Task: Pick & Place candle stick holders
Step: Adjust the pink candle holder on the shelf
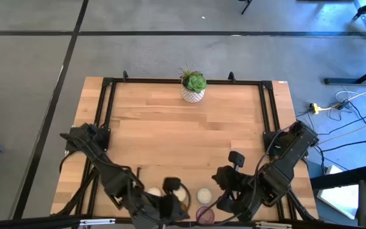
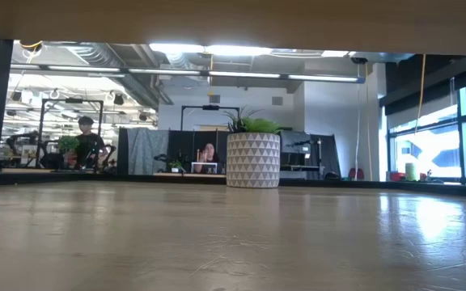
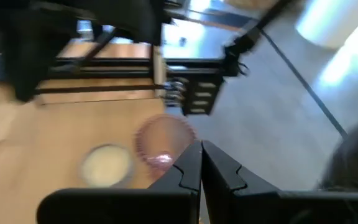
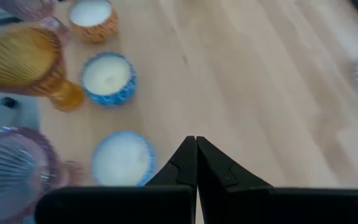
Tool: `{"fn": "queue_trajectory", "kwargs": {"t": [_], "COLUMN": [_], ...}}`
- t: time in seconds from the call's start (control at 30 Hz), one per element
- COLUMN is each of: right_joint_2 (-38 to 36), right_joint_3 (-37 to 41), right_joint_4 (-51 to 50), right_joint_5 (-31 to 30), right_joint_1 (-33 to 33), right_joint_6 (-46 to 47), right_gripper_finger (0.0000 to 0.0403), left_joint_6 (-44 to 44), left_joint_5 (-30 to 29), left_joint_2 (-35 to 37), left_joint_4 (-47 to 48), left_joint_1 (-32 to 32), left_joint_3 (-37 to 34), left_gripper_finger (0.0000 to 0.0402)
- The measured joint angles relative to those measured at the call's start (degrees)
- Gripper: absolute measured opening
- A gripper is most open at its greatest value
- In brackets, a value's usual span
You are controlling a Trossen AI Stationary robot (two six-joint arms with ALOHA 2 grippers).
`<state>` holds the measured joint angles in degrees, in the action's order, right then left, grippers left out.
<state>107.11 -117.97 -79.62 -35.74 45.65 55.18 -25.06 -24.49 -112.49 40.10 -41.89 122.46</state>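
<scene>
Your holders sit bunched at the near edge of the surface (image 1: 189,127), between the two arms — well apart from the plant (image 1: 194,87) at the far edge. From the right wrist you see them best: an amber glass holder (image 4: 27,65) on a stem, ribbed and goblet-shaped; a pink glass holder (image 4: 11,171) just beside it, ribbed too; and three short round ones with cream tops — a blue-sided holder (image 4: 108,78), another at (image 4: 122,158), and an orange-sided holder (image 4: 92,18).

Expect the glass ones to be stiff, slick and breakable, and likely top-heavy on those stems — take them low on the stem or across the bowl, gently. The short ones look squat and steady; pinch them across the sides.

Left gripper (image 3: 199,163) moves high above the table, fingers pressed together, holding nothing. Right gripper (image 4: 196,155) hovers near the group, fingers likewise together and empty.
</scene>
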Motion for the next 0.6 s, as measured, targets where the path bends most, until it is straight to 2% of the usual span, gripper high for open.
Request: {"fn": "queue_trajectory", "kwargs": {"t": [0.13,0.27,0.6], "right_joint_2": [0.00,0.00,0.00], "right_joint_3": [0.00,0.00,0.00], "right_joint_4": [4.00,7.01,6.99], "right_joint_5": [1.26,1.28,-0.68], "right_joint_1": [-0.39,-0.53,-0.80], "right_joint_6": [0.13,0.37,8.73], "right_gripper_finger": [0.0000,0.0000,0.0000], "left_joint_6": [8.17,13.32,19.67], "left_joint_5": [6.25,9.18,7.42], "left_joint_2": [-3.22,-6.46,-11.82], "left_joint_4": [-1.84,-1.30,2.51], "left_joint_1": [-0.01,-0.15,0.76], "left_joint_3": [3.96,7.64,11.82], "left_gripper_finger": [0.0002,0.0002,0.0002]}}
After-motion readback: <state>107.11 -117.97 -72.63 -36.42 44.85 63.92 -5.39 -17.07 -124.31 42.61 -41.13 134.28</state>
